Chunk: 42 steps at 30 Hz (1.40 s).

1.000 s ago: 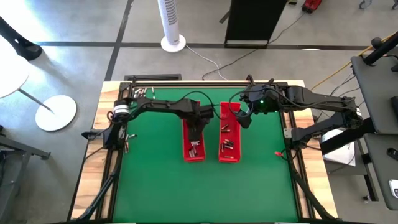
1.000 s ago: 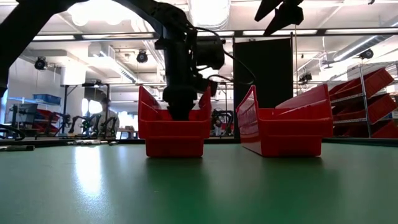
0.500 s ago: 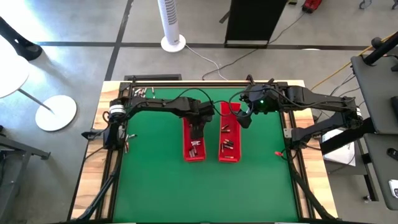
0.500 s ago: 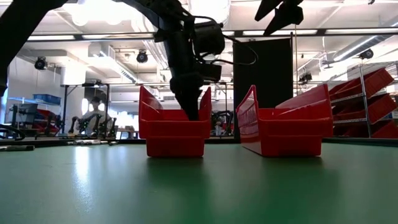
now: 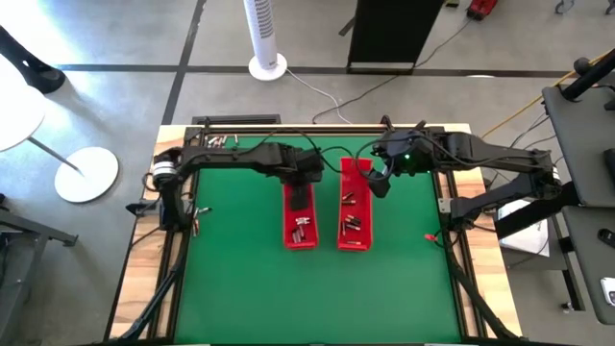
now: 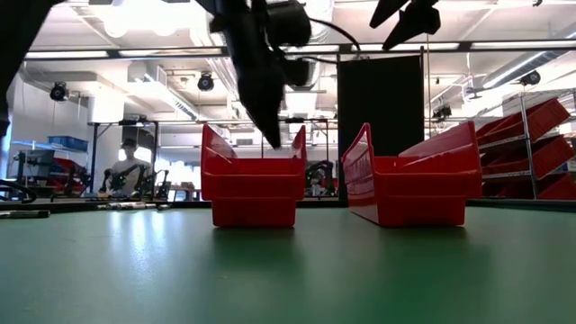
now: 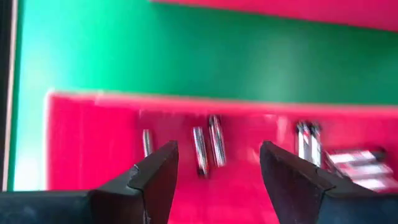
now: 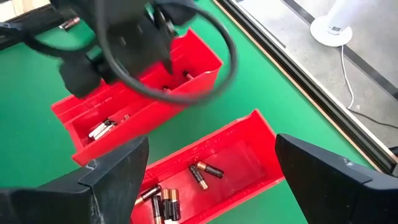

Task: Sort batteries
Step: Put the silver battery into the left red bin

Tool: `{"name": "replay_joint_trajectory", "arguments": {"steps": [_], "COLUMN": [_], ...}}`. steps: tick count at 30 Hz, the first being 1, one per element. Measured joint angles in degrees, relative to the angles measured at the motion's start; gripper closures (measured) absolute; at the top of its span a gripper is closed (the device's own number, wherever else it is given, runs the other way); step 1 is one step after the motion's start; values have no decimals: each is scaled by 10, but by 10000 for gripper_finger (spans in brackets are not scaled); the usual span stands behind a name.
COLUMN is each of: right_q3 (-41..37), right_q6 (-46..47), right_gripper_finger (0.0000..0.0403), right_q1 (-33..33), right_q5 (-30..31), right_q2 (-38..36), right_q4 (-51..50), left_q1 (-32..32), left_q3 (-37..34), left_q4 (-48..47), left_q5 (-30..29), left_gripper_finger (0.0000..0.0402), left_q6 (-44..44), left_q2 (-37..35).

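Left gripper (image 5: 300,185) hangs over the far half of the left red tray (image 5: 299,223), fingers (image 7: 155,177) partly open and empty. Through its own wrist view, silvery batteries (image 7: 209,144) lie loose on the tray floor just below the fingertips, a few side by side, more bunched off to one side, none touched. In the low view that gripper (image 6: 273,137) shows above the tray's rim (image 6: 252,167), clear of the walls.

Right gripper (image 5: 378,185) sits over the far end of the right red tray (image 5: 354,229), near the far edge of the green surface (image 5: 240,279). Its jaws stand wide, nothing between them. Its wrist view looks down past both fingers (image 8: 118,171) at the two trays lying side by side: dark batteries with coppery ends (image 8: 204,173) lie scattered in the nearer tray (image 8: 249,140), some in a small cluster, two apart from it. Silvery ones (image 8: 102,128) rest at one end of the farther tray (image 8: 202,59), with the left arm and its looping cable (image 8: 168,56) above it.

From above, both trays run parallel in the middle of the surface, each holding its batteries towards the near end. More loose batteries (image 5: 219,141) lie at the far left corner, on the mat.
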Motion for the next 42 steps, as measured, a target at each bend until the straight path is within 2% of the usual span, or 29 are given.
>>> {"name": "replay_joint_trajectory", "arguments": {"steps": [4,7,10,14,17,21,24,27,31,33,37,42], "right_q3": [0,0,-1,-4,-4,-5,-5,-5,-5,-5,-5,-6], "right_q6": [12,17,27,34,34,35,42,53,80,95,109,143], "right_gripper_finger": [63,67,69,66,65,70,74,72,69,72,80,90], "right_q1": [0,0,0,0,0,0,0,0,3,9,29,40], "right_q5": [0,0,0,0,0,-1,-15,-22,-35,-41,-41,-40], "right_q2": [-6,-5,-3,0,3,10,16,24,33,37,47,56], "right_q4": [-1,-2,-2,-1,2,8,25,40,46,45,39,36], "left_q1": [-1,-1,-1,4,26,86,128,162,183,190,209,250], "left_q3": [0,-14,-61,-160,-234,-309,-353,-393,-441,-458,-477,-506], "left_q4": [-64,-66,-19,17,18,21,49,122,248,274,285,356], "left_q5": [-1,-41,-162,-333,-400,-403,-400,-392,-390,-389,-386,-309], "left_gripper_finger": [197,197,197,197,197,197,197,197,197,197,197,197], "left_q6": [-53,-97,-163,-326,-476,-660,-704,-682,-587,-560,-563,-537], "left_q2": [-48,-95,-154,-228,-268,-295,-298,-293,-268,-252,-220,-196]}}
